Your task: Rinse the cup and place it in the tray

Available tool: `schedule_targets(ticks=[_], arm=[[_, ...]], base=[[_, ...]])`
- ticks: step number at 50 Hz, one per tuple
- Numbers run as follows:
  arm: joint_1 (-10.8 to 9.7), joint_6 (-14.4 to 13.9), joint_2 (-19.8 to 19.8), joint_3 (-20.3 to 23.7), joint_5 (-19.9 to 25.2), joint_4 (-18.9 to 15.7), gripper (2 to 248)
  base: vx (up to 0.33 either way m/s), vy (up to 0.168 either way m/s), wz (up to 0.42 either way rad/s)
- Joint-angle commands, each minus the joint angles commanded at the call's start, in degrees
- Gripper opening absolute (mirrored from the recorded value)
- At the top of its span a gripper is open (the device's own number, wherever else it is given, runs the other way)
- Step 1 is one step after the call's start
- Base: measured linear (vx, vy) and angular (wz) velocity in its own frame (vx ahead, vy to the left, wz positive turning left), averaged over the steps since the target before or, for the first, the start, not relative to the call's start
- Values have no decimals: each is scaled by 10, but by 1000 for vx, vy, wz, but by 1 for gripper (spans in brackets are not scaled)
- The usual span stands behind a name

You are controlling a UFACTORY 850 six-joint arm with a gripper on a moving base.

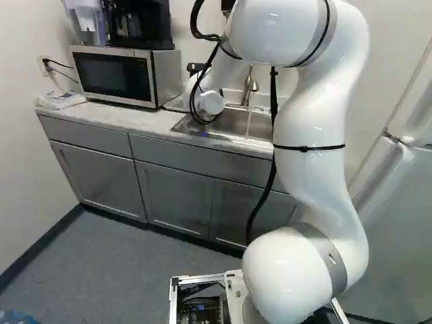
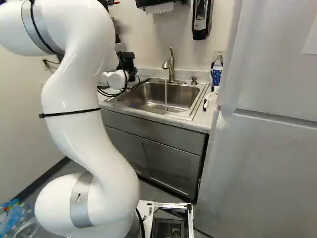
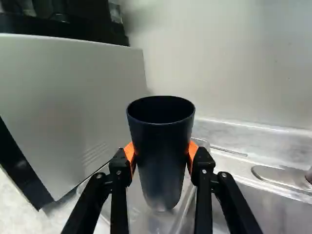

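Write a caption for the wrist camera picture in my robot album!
Dark cup gripped by the end effector, near a clear tray and the microwave.

We count one cup [image 3: 161,161], one tray [image 3: 131,214], one sink [image 2: 143,96], one tap [image 2: 171,67], two fingers [image 3: 118,170] and two pads [image 3: 129,152]. We see one arm [image 1: 307,121], one microwave [image 1: 111,74], one pitcher [image 1: 88,25], one fridge [image 2: 262,163], one soap dispenser [image 2: 199,22] and one towel holder [image 2: 147,2]. We tally three doors [image 1: 101,177], two drawer fronts [image 1: 81,133], one socket [image 1: 42,65], one bottle [image 2: 217,73] and one water stream [image 2: 166,94].
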Motion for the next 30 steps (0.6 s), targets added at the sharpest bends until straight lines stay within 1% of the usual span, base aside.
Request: schedule_targets(ticks=[21,30], arm=[[3,0,-70,-62,7,0,123],[3,0,-72,-64,7,0,123]], base=[[0,0,0],[0,0,0]])
